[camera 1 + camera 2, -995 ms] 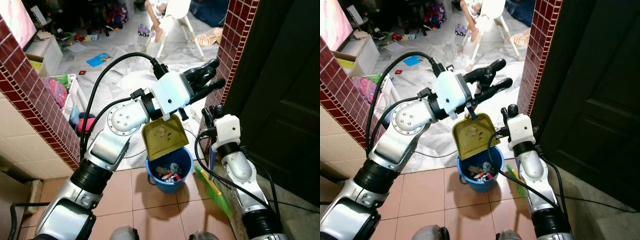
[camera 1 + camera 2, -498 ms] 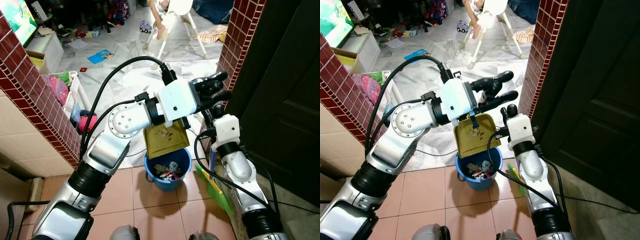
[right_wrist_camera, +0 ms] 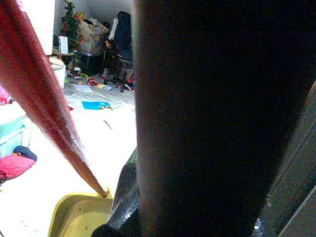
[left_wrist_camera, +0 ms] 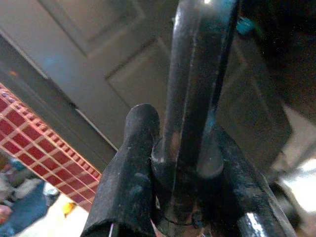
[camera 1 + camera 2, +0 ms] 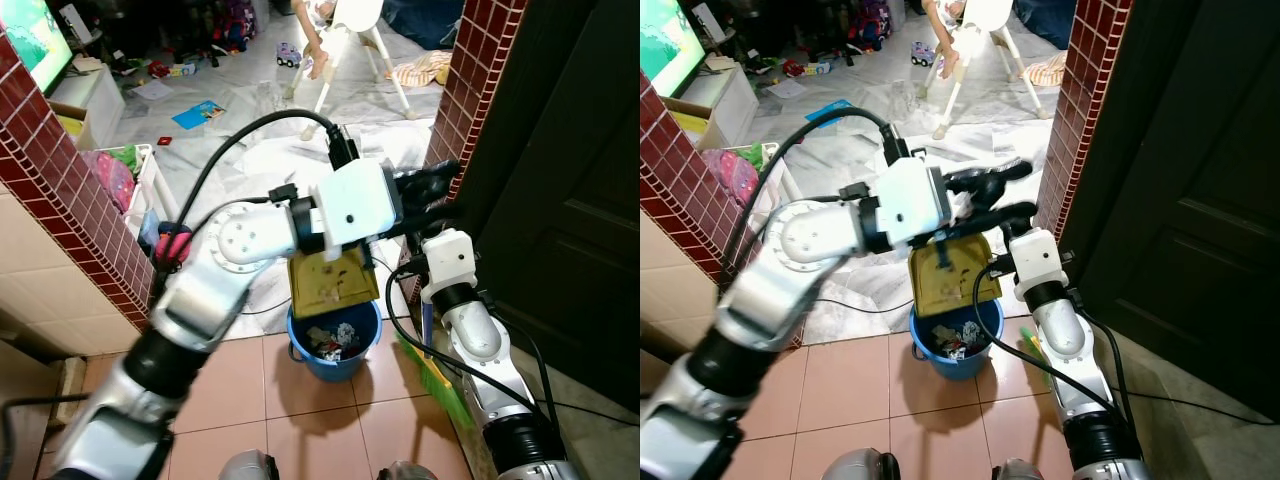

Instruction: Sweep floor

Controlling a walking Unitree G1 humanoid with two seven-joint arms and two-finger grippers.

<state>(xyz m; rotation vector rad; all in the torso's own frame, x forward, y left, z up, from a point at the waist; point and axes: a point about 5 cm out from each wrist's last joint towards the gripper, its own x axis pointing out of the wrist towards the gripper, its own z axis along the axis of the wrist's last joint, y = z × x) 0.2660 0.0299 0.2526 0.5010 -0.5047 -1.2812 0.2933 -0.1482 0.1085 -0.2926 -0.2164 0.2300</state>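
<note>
Dustpan (image 5: 333, 282) now steeper over bucket (image 5: 337, 343)

Left gripper (image 5: 432, 190) now farther right, dustpan (image 5: 332, 281) swung squarer over the blue bucket (image 5: 334, 345).

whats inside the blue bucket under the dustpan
The blue bucket holds mixed swept-up scraps, pale and dark bits. The yellow dustpan hanging over it covers the rear part.

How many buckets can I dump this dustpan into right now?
1. A blue bucket stands on the floor tiles directly under the tilted yellow dustpan that the left gripper holds; others may be hidden behind the arms.
</note>
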